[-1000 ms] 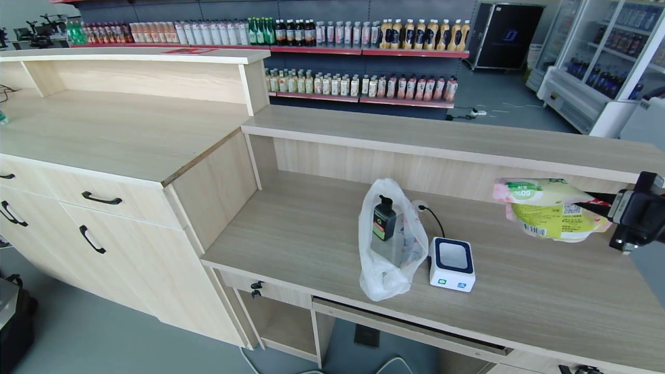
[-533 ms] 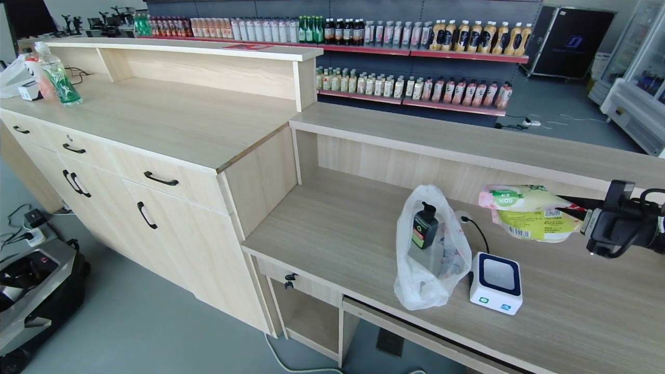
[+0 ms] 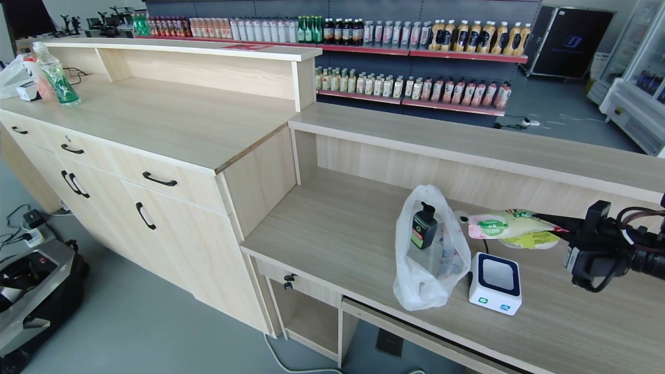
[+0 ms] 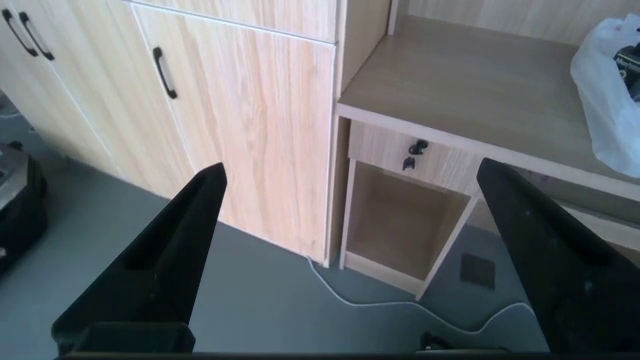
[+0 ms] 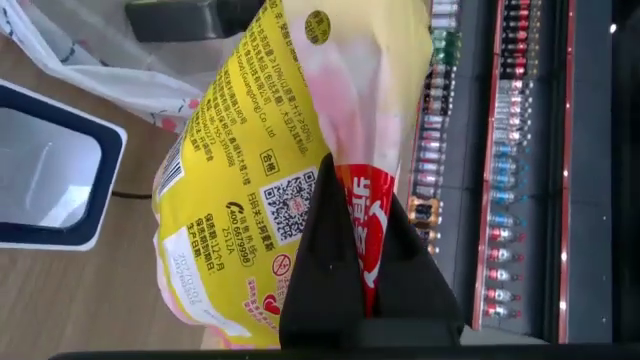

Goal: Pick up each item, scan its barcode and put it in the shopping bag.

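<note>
Left gripper (image 4: 350,168): fingers spread wide, nothing between them, hanging over the floor in front of the cabinet doors (image 4: 250,110).

Raised counter (image 3: 156,119), far left end: a clear bottle with a green label (image 3: 56,78), upright, with a small white box (image 3: 27,91) and a pale bag just beside it and cut off by the frame edge.

Lower desk (image 3: 337,234): shopping bag (image 3: 431,259) stands open and slumped. Inside it is a dark pump bottle (image 3: 423,228), upright — the other contents show through the plastic but are too blurred to name. Scanner (image 3: 495,283) sits just beside the bag, window up; its cable runs behind and is partly hidden.

Snack pouch (image 3: 511,228) is off the desk, lying nearly flat, yellow printed face down, near the bag's mouth and beyond the scanner — whether it is straight over the window I cannot tell. Right gripper (image 3: 558,224) is clamped on the pouch's red sealed edge.

Behind: shelves of bottled drinks (image 3: 363,36).
</note>
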### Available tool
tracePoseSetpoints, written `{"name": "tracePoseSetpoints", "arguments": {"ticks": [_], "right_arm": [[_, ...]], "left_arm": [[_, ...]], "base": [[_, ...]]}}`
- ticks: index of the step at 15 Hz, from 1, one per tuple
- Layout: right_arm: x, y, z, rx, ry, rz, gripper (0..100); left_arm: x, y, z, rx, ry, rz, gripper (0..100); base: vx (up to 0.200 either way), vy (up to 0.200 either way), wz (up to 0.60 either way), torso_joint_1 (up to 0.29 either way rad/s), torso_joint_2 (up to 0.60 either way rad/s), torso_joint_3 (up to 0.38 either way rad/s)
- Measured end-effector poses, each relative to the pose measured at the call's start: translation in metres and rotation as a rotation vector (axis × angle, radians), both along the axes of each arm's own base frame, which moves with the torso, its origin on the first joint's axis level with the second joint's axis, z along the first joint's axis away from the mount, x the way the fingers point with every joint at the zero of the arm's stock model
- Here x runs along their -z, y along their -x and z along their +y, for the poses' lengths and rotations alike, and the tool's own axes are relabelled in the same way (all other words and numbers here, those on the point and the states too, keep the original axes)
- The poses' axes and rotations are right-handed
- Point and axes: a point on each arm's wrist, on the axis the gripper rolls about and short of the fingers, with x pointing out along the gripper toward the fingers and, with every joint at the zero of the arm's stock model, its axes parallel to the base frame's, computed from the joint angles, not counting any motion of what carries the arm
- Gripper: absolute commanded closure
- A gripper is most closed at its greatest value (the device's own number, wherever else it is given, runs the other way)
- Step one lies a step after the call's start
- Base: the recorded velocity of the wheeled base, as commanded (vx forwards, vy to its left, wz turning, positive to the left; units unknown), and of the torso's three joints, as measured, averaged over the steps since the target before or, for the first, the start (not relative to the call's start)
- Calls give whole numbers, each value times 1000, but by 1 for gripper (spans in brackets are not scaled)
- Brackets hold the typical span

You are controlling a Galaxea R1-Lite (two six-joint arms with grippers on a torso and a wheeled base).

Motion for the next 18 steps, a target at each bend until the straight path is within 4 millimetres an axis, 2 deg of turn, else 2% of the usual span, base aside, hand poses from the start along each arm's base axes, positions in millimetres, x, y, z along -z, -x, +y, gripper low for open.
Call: {"name": "tracePoseSetpoints", "arguments": {"ticks": [4, 9, 18], "right_arm": [[11, -1, -8, -69, 117, -64, 100], [16, 4, -22, -115, 227, -145, 100], [37, 2, -24, -213, 266, -172, 100]], "left_arm": [[0, 0, 0, 0, 0, 0, 0], [0, 0, 0, 0, 0, 0, 0], [0, 0, 0, 0, 0, 0, 0]], "base": [[0, 0, 0, 0, 0, 0], [0, 0, 0, 0, 0, 0], [0, 0, 0, 0, 0, 0]]}}
